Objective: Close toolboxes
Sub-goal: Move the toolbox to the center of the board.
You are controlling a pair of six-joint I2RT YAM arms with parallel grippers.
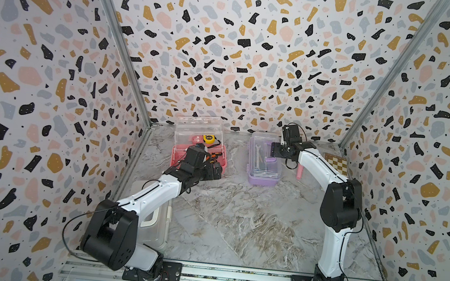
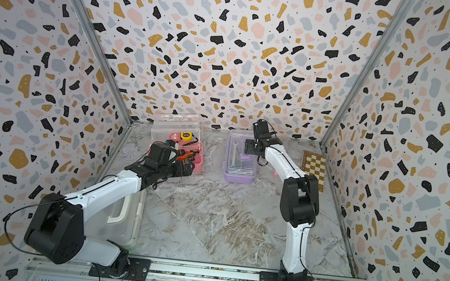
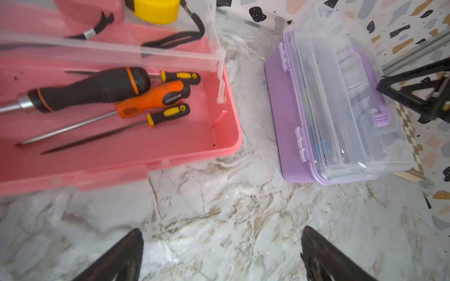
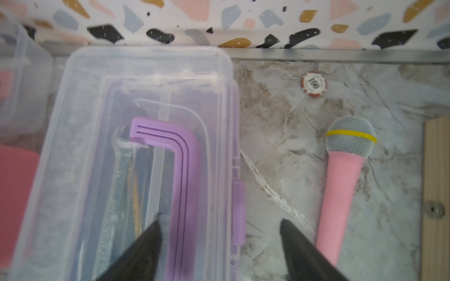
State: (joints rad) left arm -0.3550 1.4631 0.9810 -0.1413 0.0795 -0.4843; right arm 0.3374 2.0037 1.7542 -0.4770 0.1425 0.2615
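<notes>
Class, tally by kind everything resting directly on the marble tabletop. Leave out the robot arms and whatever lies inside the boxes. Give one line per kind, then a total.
toolboxes: 3 (pink toolbox, purple toolbox, white toolbox)
pink microphone: 1
poker chip: 1
chessboard: 1
Total: 6

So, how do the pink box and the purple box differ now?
The pink box stands open, lid raised; the purple box has its lid down. The pink box holds screwdrivers and a tape measure; the purple box holds a wrench. Both have clear lids.
</notes>
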